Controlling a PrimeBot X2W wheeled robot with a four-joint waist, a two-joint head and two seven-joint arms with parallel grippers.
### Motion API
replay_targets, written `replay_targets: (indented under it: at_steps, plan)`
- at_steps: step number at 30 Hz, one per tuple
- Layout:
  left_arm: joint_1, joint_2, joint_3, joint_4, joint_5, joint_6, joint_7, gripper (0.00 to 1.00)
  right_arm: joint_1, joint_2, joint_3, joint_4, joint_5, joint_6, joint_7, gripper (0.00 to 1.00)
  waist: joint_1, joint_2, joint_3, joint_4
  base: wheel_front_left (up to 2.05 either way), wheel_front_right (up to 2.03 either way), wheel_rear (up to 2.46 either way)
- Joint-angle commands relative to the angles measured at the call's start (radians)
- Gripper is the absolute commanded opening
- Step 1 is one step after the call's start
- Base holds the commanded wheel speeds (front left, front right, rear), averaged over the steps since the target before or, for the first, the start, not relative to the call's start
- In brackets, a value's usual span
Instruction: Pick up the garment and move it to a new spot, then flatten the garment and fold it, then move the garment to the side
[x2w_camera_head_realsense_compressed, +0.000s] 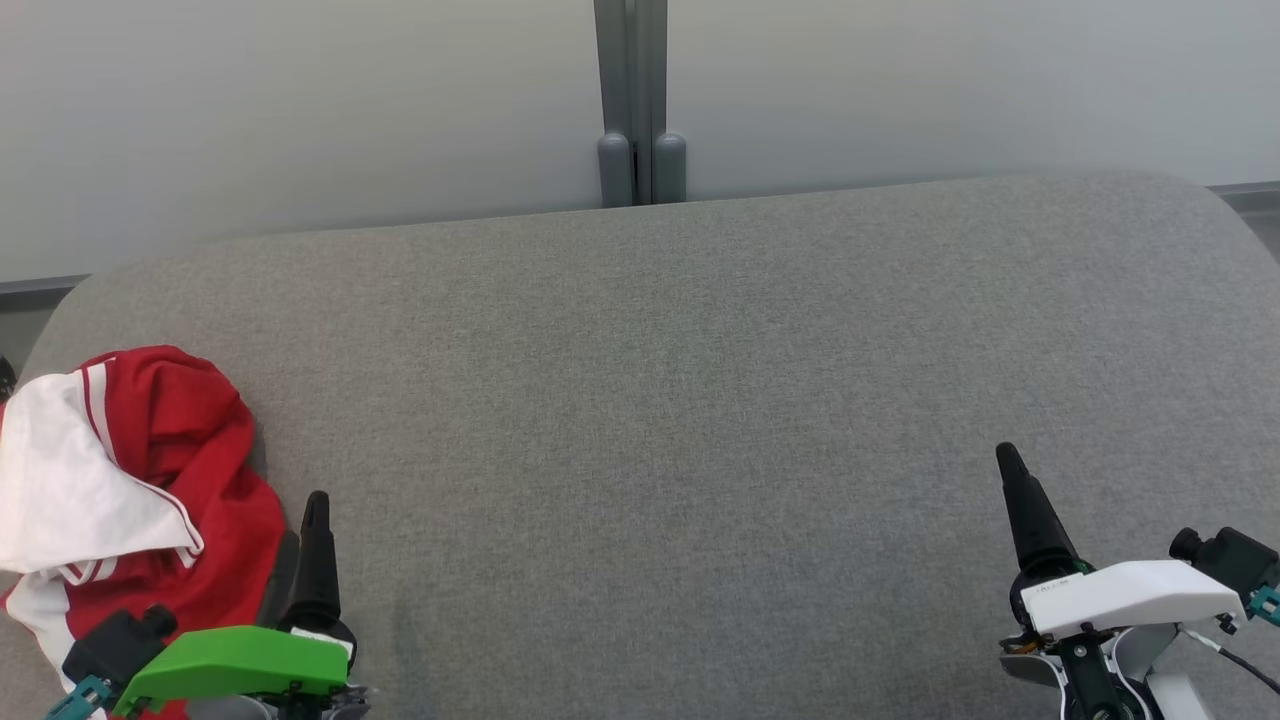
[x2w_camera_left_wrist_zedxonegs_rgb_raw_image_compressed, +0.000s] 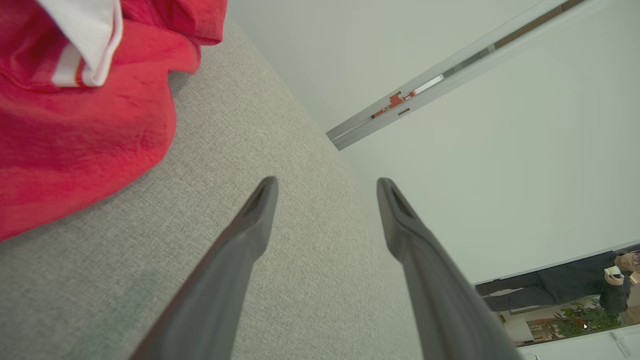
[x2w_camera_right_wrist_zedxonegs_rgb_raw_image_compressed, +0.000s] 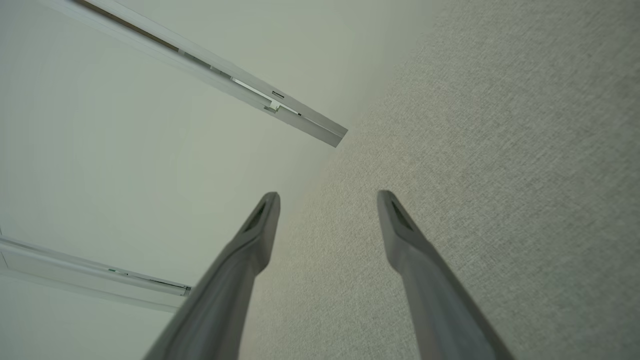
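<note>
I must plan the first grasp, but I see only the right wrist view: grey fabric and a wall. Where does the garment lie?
Observer: The red and white garment lies crumpled at the left end of the grey surface.
Operator: Does the left gripper hold it?
Observer: No. It is open; the cloth lies beside its fingers, not between them.
Operator: Where is my right gripper on that surface?
Observer: At the right end, open, well apart from the garment.

The left fingers (x2w_camera_left_wrist_zedxonegs_rgb_raw_image_compressed: 240, 250) are long, dark grey and tapered, with a green cover (x2w_camera_head_realsense_compressed: 240, 660) behind their base. The right fingers (x2w_camera_right_wrist_zedxonegs_rgb_raw_image_compressed: 422, 280) look alike, backed by a white cover (x2w_camera_head_realsense_compressed: 1130, 590), a black camera block (x2w_camera_head_realsense_compressed: 1230, 555) and a thin black cable (x2w_camera_head_realsense_compressed: 1240, 660).
</note>
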Motion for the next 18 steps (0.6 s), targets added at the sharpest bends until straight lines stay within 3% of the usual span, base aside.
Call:
replay_targets:
  at_steps: [1,18]
  plan:
    - [-0.001,0.008,-0.007,-0.023,0.043,0.006,-0.011,1.00,-0.006,-0.003,0.002,-0.024,-0.042,0.002,-0.012,1.00,0.0000,-0.0001,0.000,0.000,0.00,0.00,0.00]
    - [0.028,0.017,-0.052,-0.062,0.295,0.034,-0.070,1.00,0.018,0.004,0.029,-0.066,-0.294,0.002,-0.062,1.00,0.0000,-0.0001,-0.007,0.001,0.00,0.00,0.00]
